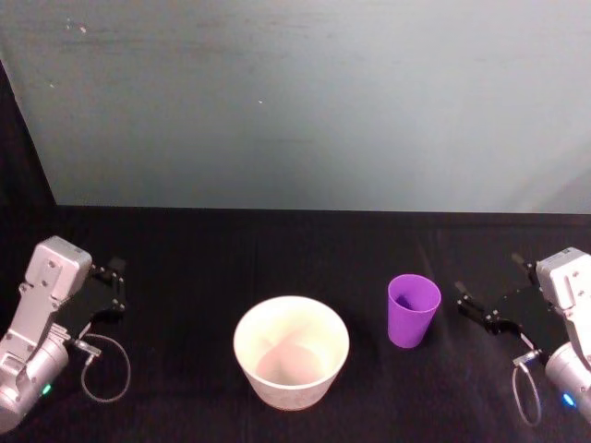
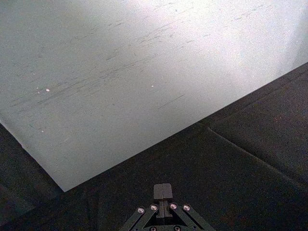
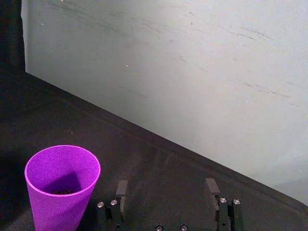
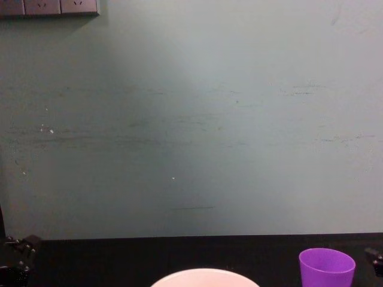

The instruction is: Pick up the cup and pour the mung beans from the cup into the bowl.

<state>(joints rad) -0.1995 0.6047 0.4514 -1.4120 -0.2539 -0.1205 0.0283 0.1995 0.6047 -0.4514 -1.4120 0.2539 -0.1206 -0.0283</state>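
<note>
The purple cup (image 1: 412, 309) stands upright on the black table, right of the pale bowl (image 1: 291, 351). Dark beans lie at the cup's bottom in the right wrist view (image 3: 61, 190). My right gripper (image 1: 491, 293) is open, a short way to the right of the cup and not touching it; its fingers (image 3: 121, 191) stand wide apart beside the cup. My left gripper (image 1: 114, 288) is shut and rests at the table's left side, far from both objects, with its fingertips pressed together (image 2: 163, 191). In the chest view the cup (image 4: 326, 269) and the bowl's rim (image 4: 203, 277) show at the bottom edge.
A grey-green wall (image 1: 305, 101) rises behind the black table (image 1: 277, 249). Loose cables hang by each arm (image 1: 106, 369). Open table surface lies between the bowl and the left arm.
</note>
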